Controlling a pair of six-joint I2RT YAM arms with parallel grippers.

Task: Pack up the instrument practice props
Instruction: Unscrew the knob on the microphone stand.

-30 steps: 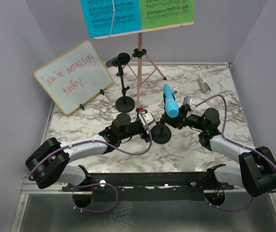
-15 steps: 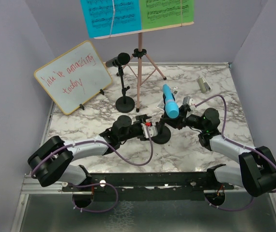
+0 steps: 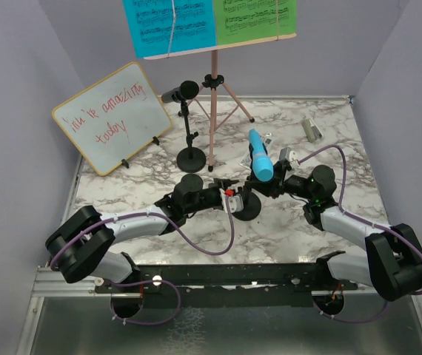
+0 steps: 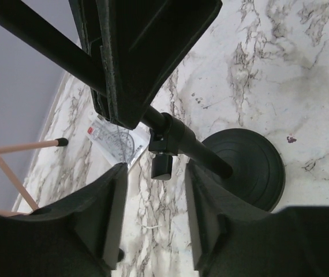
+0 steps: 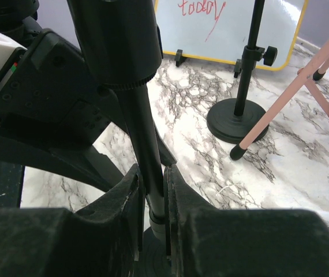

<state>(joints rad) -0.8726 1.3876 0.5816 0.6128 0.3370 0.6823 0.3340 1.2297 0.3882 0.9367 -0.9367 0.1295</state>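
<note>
A blue microphone (image 3: pixel 259 157) sits in the near black round-based mic holder (image 3: pixel 247 206). My right gripper (image 3: pixel 260 186) is shut on that holder's pole, which shows between its fingers in the right wrist view (image 5: pixel 150 173). My left gripper (image 3: pixel 233 194) is open just left of the same pole. Its fingers (image 4: pixel 109 202) frame the holder's knob (image 4: pixel 163 165) and base (image 4: pixel 245 167) without touching. A black microphone (image 3: pixel 182 92) rests on the far holder (image 3: pixel 191 158). The pink tripod music holder (image 3: pixel 212 111) carries blue (image 3: pixel 168 26) and green (image 3: pixel 257 16) music sheets.
A yellow-framed whiteboard (image 3: pixel 111 117) with red writing leans at the back left. A small grey-green block (image 3: pixel 312 131) lies at the back right. A small printed card (image 4: pixel 113 140) lies on the marble behind the near holder. Purple walls enclose the table.
My left gripper has turned and begun to close beside the near holder's pole. The right gripper, the blue microphone and the holder have stayed put.
</note>
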